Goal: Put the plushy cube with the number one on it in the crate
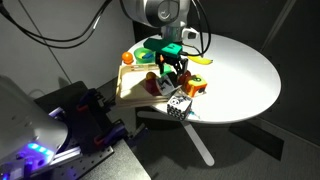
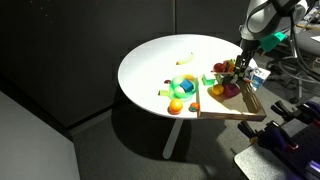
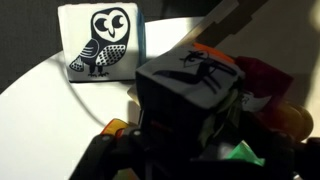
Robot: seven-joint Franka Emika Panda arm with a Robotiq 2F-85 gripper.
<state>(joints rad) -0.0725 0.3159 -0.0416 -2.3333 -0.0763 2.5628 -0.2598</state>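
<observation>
My gripper point(image 3: 185, 150) is open over a black-and-white plushy cube point(image 3: 190, 78) with an orange top edge; the face I see carries a black figure, and I cannot make out a number. In both exterior views the gripper point(image 1: 172, 72) point(image 2: 238, 68) hangs over the table-side edge of the crate point(image 1: 128, 90) point(image 2: 242, 116), a shallow light wooden box that holds several coloured toys. The cube is visible below the fingers in the first exterior view.
A second plush cube with an owl picture point(image 3: 100, 42) sits on the white round table point(image 1: 240, 70) near its edge point(image 1: 176, 108) point(image 2: 259, 75). A green bowl point(image 2: 185, 85), a banana point(image 1: 201, 60) and orange toys point(image 2: 176, 105) lie on the table.
</observation>
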